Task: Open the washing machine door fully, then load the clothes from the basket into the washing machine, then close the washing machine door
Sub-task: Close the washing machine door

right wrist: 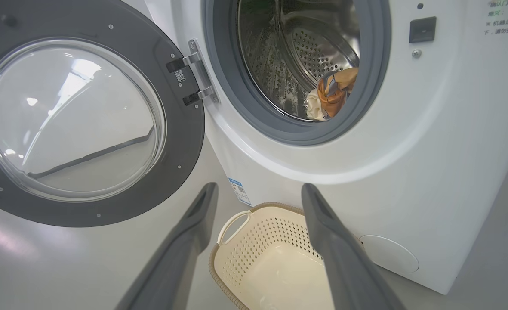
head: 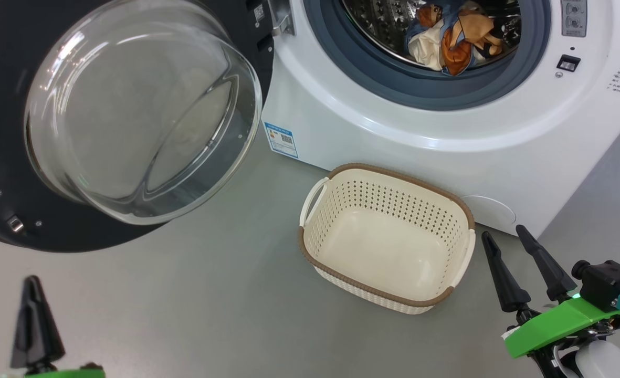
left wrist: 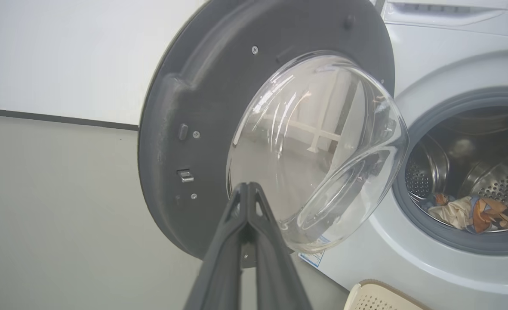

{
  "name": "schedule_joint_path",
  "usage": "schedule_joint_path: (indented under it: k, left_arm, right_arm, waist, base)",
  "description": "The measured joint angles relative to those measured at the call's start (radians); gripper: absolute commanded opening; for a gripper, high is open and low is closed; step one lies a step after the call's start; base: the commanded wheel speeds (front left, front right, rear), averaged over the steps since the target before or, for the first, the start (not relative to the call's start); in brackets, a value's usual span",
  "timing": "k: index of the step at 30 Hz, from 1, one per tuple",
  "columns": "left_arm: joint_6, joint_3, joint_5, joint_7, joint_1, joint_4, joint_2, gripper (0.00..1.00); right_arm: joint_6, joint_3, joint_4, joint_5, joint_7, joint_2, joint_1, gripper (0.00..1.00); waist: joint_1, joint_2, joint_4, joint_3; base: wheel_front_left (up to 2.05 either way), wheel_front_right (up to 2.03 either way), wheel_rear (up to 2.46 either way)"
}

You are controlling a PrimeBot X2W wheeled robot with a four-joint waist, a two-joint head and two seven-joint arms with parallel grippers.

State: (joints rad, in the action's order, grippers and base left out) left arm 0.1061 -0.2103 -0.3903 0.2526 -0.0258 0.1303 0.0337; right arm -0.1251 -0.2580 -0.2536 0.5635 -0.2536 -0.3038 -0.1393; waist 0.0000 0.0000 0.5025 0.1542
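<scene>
The left end effector [head: 33, 281] has its two fingers pressed together on nothing; in its wrist view the joined tips [left wrist: 247, 186] point at the washing machine door [left wrist: 202, 86]. The right end effector [head: 503, 232] stands spread wide and holds nothing.

Just ahead of the right end effector, a little to its left, the basket [head: 393, 176] sits upright on the floor [head: 210, 294], mouth up, bare cream bottom showing. Its long axis runs handle to handle, about parallel to the washing machine [head: 393, 136] front just behind it. In the right wrist view the basket [right wrist: 258, 241] lies beyond the gap between the fingers.

Ahead of the left end effector, the door [head: 5, 63] hangs swung wide on its hinge, inner face outward, with the glass bowl [head: 142, 110] bulging toward the robot.

Farthest, beyond the grey seal [head: 383, 73], the clothes [head: 456, 37] lie bunched on the bottom of the steel drum [head: 378, 16], ahead of the right end effector.
</scene>
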Motion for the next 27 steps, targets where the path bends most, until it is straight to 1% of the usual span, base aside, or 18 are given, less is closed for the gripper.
schedule_joint_path:
  k: [6, 8, 11, 15, 19, 21, 24, 27]
  left_arm:
    - [0.018, -0.073, -0.027, 0.003, -0.097, -0.071, -0.004, 0.0]
    - [0.021, -0.087, -0.049, 0.003, -0.137, -0.098, 0.007, 0.0]
    - [0.021, -0.091, -0.118, 0.004, -0.194, -0.121, 0.073, 0.0]
    - [0.021, -0.128, -0.29, 0.004, -0.278, -0.099, 0.174, 0.0]
    - [0.021, -0.15, -0.457, 0.003, -0.358, -0.009, 0.286, 0.0]
    - [0.021, -0.172, -0.561, -0.014, -0.407, 0.056, 0.326, 0.0]
    - [0.021, -0.198, -0.681, -0.062, -0.467, 0.162, 0.387, 0.0]
    - [0.021, -0.208, -0.771, -0.111, -0.51, 0.26, 0.444, 0.0]
  right_arm:
    - [0.0, 0.003, 0.0, 0.0, 0.0, 0.002, 0.0, 1.0]
    - [0.0, 0.003, 0.001, 0.0, 0.0, 0.004, 0.0, 1.0]
    - [0.0, 0.002, 0.001, 0.0, 0.0, 0.01, 0.0, 1.0]
    - [0.0, -0.004, 0.0, 0.0, 0.0, 0.018, 0.0, 1.0]
    - [0.0, -0.009, 0.0, 0.0, 0.0, 0.021, -0.001, 1.0]
    - [0.0, -0.011, 0.0, 0.0, 0.0, 0.024, -0.001, 1.0]
    - [0.0, -0.012, 0.0, 0.0, 0.0, 0.026, -0.002, 1.0]
    - [0.0, -0.013, 0.0, 0.0, 0.0, 0.026, -0.01, 1.0]
  waist:
    - [0.0001, 0.0, 0.002, 0.012]
    - [0.0, 0.0, 0.004, 0.015]
    - [0.0, 0.0, 0.003, 0.021]
    - [0.0, 0.0, -0.006, 0.029]
    - [0.0, 0.0, -0.018, 0.037]
    - [0.0001, 0.0, -0.025, 0.042]
    - [0.0, 0.0, -0.035, 0.048]
    - [0.0001, 0.0, -0.043, 0.056]
  base:
    - [0.0, 0.0, 0.0]
    - [0.0, 0.0, 0.0]
    - [0.0, 0.0, 0.0]
    - [0.0, 0.0, 0.0]
    - [0.0, 0.0, 0.0]
    - [0.0, 0.0, 0.0]
    - [0.0, 0.0, 0.0]
    - [0.0, 0.0, 0.0]
